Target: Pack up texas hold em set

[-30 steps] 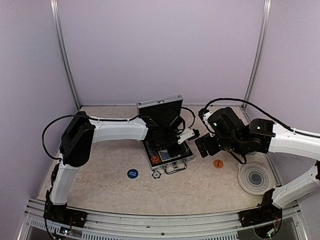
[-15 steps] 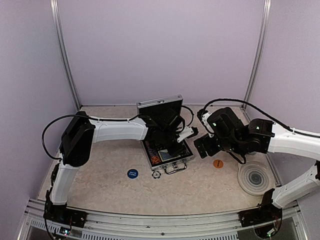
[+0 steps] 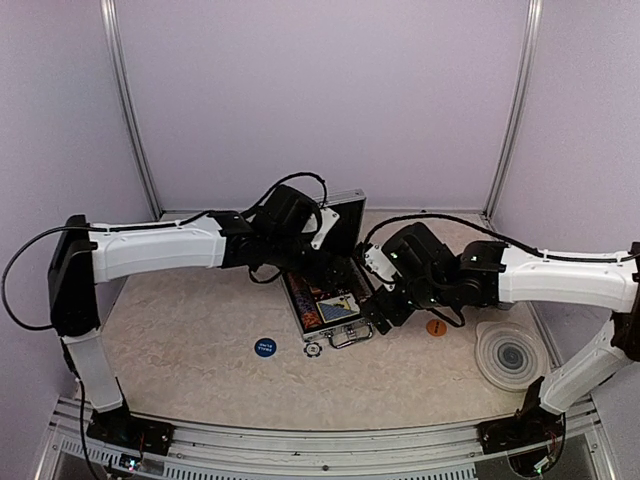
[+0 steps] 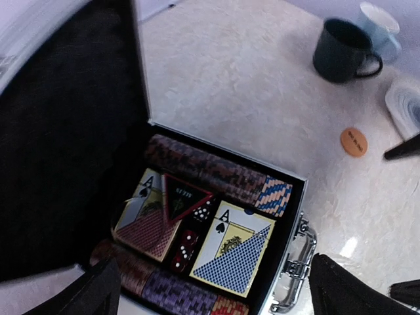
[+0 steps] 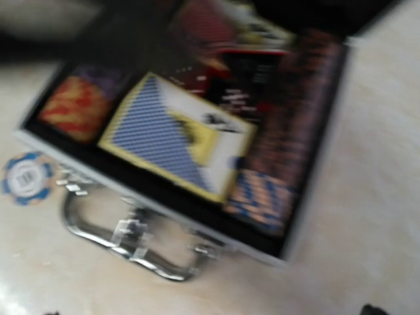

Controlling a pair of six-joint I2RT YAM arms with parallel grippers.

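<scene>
Case (image 4: 65, 144) open: card decks (image 4: 233, 252), chips (image 4: 203, 167) inside

The case (image 4: 65, 144) has silver edges and a black lining. Inside it, the red deck (image 4: 146, 226) and blue deck (image 4: 235, 252) show fine diamond lattice. Between them are a black triangle (image 4: 182, 200) edged in red and red dice (image 4: 187, 246) with white pips. Right of the case are an orange button (image 4: 354, 142), a dark mug (image 4: 341, 42) and a pale-blue mug (image 4: 380, 26), on a marbled beige tabletop (image 4: 249, 79).
</scene>
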